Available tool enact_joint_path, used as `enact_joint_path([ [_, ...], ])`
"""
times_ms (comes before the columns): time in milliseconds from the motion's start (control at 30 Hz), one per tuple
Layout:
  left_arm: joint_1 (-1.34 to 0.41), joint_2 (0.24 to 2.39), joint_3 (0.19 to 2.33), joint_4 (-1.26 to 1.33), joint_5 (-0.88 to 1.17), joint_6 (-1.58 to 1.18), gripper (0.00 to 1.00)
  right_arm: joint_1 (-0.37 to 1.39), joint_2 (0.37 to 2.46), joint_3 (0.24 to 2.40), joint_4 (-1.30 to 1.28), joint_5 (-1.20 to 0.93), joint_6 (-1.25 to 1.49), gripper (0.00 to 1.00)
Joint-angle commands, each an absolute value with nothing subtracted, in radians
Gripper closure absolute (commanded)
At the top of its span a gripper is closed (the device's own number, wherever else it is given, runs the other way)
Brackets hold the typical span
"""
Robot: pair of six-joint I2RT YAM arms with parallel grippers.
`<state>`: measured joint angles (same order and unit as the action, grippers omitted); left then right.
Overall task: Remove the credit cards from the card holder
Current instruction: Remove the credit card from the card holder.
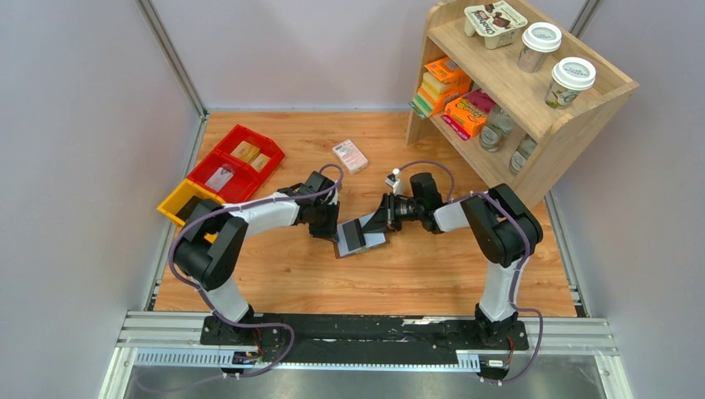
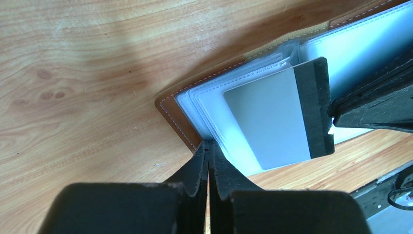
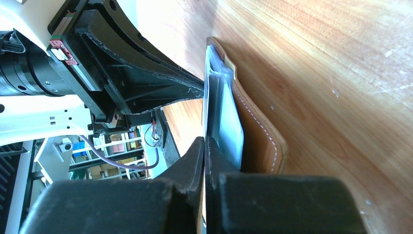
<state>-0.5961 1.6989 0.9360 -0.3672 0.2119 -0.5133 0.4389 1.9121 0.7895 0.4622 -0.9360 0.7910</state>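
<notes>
The brown card holder (image 1: 374,242) lies open on the wooden table, its clear blue-grey pockets (image 2: 214,105) fanned out. One pale grey credit card (image 2: 265,124) with a black stripe sticks halfway out of a pocket. My right gripper (image 3: 204,144) is shut on the stripe end of that card, which shows edge-on in the right wrist view. My left gripper (image 2: 208,148) is shut on the near edge of the holder's pockets, beside the brown stitched rim (image 2: 173,109). In the top view both grippers meet over the holder, left (image 1: 335,235) and right (image 1: 378,223). Other cards are hidden.
A pink-and-white box (image 1: 350,155) lies behind the grippers. Red bins (image 1: 237,162) and a yellow bin (image 1: 184,202) sit at the left. A wooden shelf (image 1: 515,91) with cups and packets stands at the back right.
</notes>
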Motion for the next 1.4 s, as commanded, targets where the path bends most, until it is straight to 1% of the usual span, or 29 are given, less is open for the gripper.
enact_joint_path([
  [0, -0.609, 1.801, 0.885, -0.429, 0.1, -0.456, 1.0, 0.437, 1.917, 0.807, 0.496, -0.954, 0.798, 1.0],
  [133, -0.609, 1.799, 0.887, -0.431, 0.097, -0.456, 1.0, 0.431, 1.913, 0.819, 0.416, -0.924, 0.752, 1.0],
  [167, -0.609, 1.799, 0.888, -0.431, 0.097, -0.456, 1.0, 0.431, 1.91, 0.827, 0.385, -0.914, 0.735, 0.99],
  [233, -0.609, 1.796, 0.888, -0.428, 0.097, -0.454, 1.0, 0.431, 1.908, 0.838, 0.353, -0.907, 0.713, 0.89],
  [300, -0.611, 1.793, 0.89, -0.425, 0.097, -0.453, 1.0, 0.433, 1.907, 0.844, 0.344, -0.904, 0.709, 0.82],
  [367, -0.611, 1.792, 0.894, -0.425, 0.1, -0.451, 1.0, 0.436, 1.907, 0.851, 0.334, -0.893, 0.709, 0.74],
  [433, -0.611, 1.795, 0.897, -0.423, 0.1, -0.449, 1.0, 0.44, 1.907, 0.861, 0.327, -0.882, 0.706, 0.7],
  [533, -0.614, 1.796, 0.902, -0.423, 0.101, -0.448, 1.0, 0.449, 1.919, 0.873, 0.316, -0.876, 0.704, 0.69],
  [800, -0.614, 1.795, 0.905, -0.426, 0.103, -0.448, 1.0, 0.466, 1.953, 0.893, 0.313, -0.858, 0.701, 0.68],
  [933, -0.617, 1.793, 0.904, -0.426, 0.101, -0.451, 1.0, 0.471, 1.967, 0.896, 0.31, -0.857, 0.695, 0.7],
  [1000, -0.618, 1.79, 0.903, -0.426, 0.101, -0.453, 1.0, 0.474, 1.97, 0.896, 0.31, -0.859, 0.692, 0.74],
  [1200, -0.618, 1.789, 0.896, -0.425, 0.097, -0.456, 1.0, 0.462, 1.953, 0.873, 0.313, -0.867, 0.683, 0.98],
  [1233, -0.618, 1.787, 0.891, -0.425, 0.095, -0.457, 1.0, 0.456, 1.945, 0.867, 0.314, -0.868, 0.683, 1.0],
  [1367, -0.618, 1.781, 0.881, -0.425, 0.083, -0.459, 1.0, 0.419, 1.916, 0.833, 0.311, -0.861, 0.678, 1.0],
])
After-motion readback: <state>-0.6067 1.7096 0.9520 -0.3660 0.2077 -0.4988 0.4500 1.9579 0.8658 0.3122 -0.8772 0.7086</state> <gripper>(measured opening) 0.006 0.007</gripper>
